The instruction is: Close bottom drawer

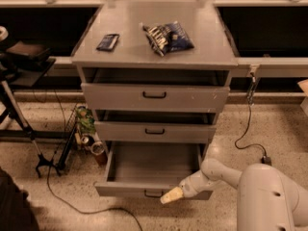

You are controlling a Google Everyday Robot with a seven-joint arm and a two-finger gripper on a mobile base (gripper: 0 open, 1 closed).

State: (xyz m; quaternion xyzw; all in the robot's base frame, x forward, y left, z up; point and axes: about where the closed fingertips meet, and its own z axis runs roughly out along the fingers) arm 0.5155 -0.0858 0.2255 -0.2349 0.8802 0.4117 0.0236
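Note:
The bottom drawer (149, 165) of the grey cabinet stands pulled far out, its plain grey box empty and its low front panel (120, 190) nearest me with a small black bar handle (153, 194). My gripper (171, 195), with pale cream tips, reaches in from the right on the white arm (226, 173) and sits against the front panel just right of the handle. The middle drawer (154, 130) and top drawer (155, 96) are each slightly out.
A blue snack bag (168, 36) and a small dark packet (108, 41) lie on the cabinet top. Cans and clutter (89, 134) sit on the floor left of the cabinet, beside a black stand (29, 138). Cables run across the floor (248, 129).

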